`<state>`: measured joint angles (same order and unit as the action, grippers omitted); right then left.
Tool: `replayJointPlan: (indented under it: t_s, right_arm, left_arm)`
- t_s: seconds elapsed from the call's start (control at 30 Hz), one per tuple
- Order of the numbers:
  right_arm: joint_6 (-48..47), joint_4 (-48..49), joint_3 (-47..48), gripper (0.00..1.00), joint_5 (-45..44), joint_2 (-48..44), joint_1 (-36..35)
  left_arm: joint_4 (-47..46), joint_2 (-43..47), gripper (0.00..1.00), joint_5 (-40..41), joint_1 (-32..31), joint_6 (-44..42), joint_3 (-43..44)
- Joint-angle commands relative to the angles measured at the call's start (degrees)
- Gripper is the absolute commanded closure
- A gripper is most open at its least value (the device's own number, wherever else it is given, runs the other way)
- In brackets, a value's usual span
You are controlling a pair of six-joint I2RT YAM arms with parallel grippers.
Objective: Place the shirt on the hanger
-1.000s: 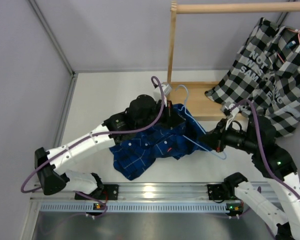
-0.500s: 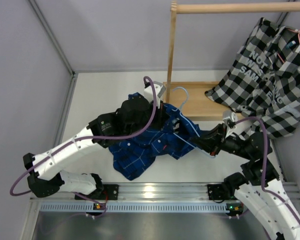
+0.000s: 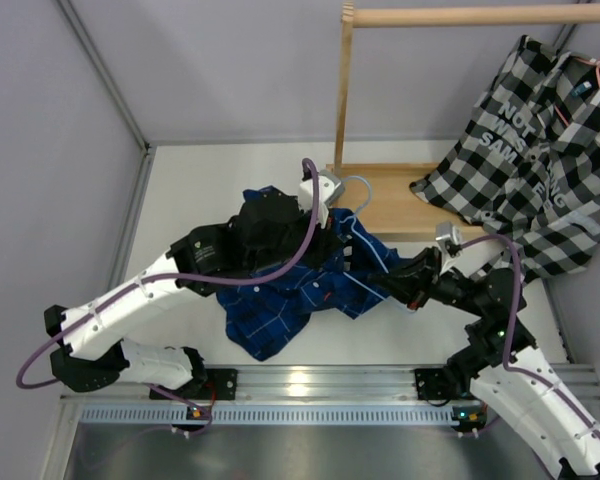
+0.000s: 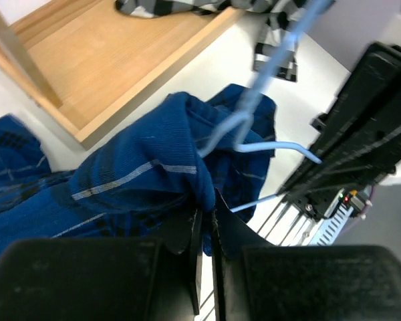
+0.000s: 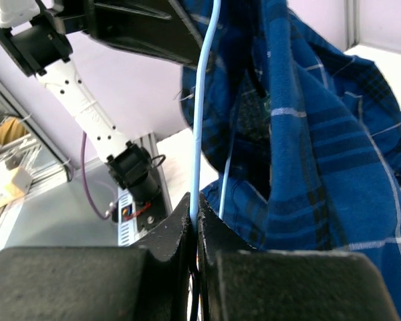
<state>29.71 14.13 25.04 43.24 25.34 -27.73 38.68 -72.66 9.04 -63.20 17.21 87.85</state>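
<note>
Half at most is judged done: the dark blue checked shirt point(image 3: 280, 300), pinched by the left hand point(image 4: 206, 222), is only partly threaded onto the thin pale-blue wire hanger point(image 4: 274, 143) clenched by the right hand point(image 5: 195, 224).

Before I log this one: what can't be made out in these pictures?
Top view: the left gripper's fingertips, under its own wrist.
All views: the hanger's far shoulder end, buried in shirt folds; whether it sits inside the collar is unclear.
Right wrist view: the hanger runs off the top edge.
</note>
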Motion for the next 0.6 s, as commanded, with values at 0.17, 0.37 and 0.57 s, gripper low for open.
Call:
replayJointPlan:
  t_s: [0.17, 0.37, 0.57]
  right_arm:
    - [-1.5, 12.1, -1.9, 1.0, -6.3, -1.5, -2.2]
    - [-0.4, 16.1, -6.7, 1.0, -9.4, -4.9, -2.2]
    - [-0.7, 16.0, -9.9, 1.0, -10.9, -8.5, -2.2]
  left_arm:
    - [-0.4, -0.2, 0.68, -11.1, -1.8, -6.6, 5.5]
    - [-0.4, 3.7, 0.02, -2.5, -1.7, -12.0, 8.6]
    - [-1.2, 3.0, 0.02, 1.4, 6.0, -24.1, 10.6]
